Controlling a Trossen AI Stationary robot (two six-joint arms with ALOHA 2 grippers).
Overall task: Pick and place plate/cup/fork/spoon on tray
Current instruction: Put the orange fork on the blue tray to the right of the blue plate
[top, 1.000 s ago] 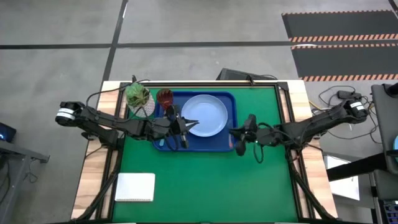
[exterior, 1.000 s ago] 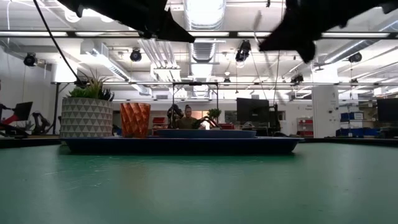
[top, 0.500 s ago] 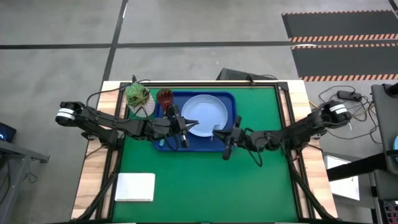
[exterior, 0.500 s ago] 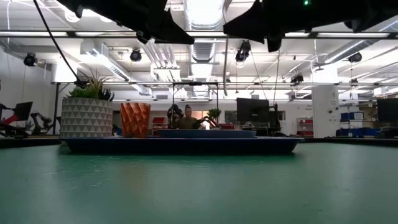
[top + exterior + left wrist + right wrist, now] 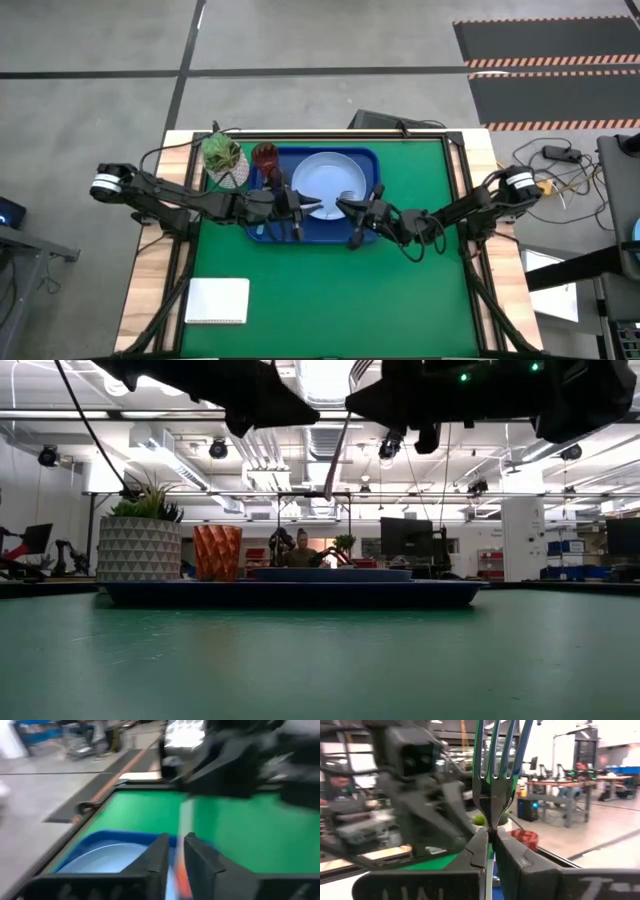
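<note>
While the right pincer (image 5: 350, 207) pinches the fork (image 5: 492, 780) up over the right part of the plate, the left pincer's (image 5: 300, 208) state is unclear.

From above, the left claw (image 5: 296, 206) covers part of the tray (image 5: 372, 160), and the spoon cannot be made out beneath it. In the right wrist view the fork (image 5: 496, 775) shows only its tines; its handle is hidden between the dark fingers (image 5: 512, 855). The left wrist view is blurred, and an orange streak (image 5: 183, 875) beside that claw's fingers cannot be identified.
</note>
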